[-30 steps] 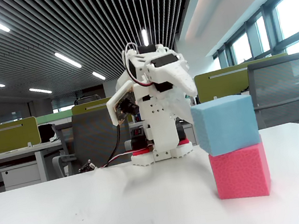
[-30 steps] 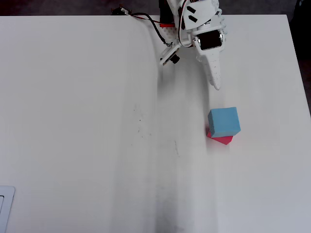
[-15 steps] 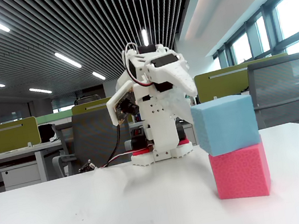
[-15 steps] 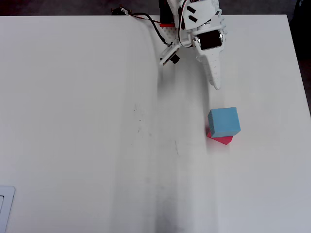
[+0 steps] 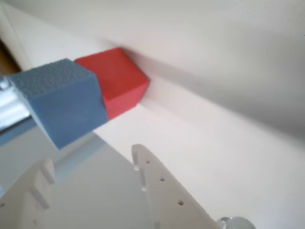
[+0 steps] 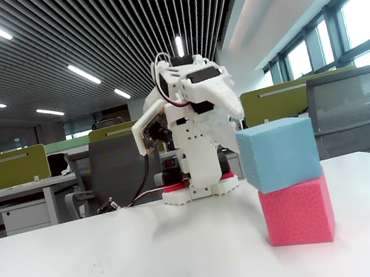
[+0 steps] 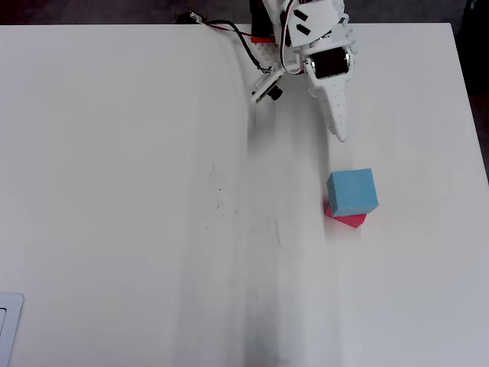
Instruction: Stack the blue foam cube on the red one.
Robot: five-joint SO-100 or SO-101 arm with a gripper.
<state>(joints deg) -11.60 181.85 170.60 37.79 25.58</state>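
Blue foam cube (image 6: 279, 154) sits on the red cube (image 6: 298, 213), twisted and overhanging slightly, on the desk (image 7: 137, 191). Pincer (image 7: 340, 131) stands clear, empty; jaw opening cannot be told. Recommended: retreat without brushing the stack.

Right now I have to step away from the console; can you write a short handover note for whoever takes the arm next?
Gripper: folded back near the base, apart from the cubes, holding nothing; whether it is open or shut cannot be told from these views.
Blue foam cube: sitting on top of the red foam cube, on the right part of the white table in the overhead view.
Alignment: the blue cube is twisted relative to the red one and overhangs its left side in the fixed view; a red corner shows beneath it from overhead.
Done: the stack is made and stands free.
Left: apparently nothing, unless you want the cubes squared up.
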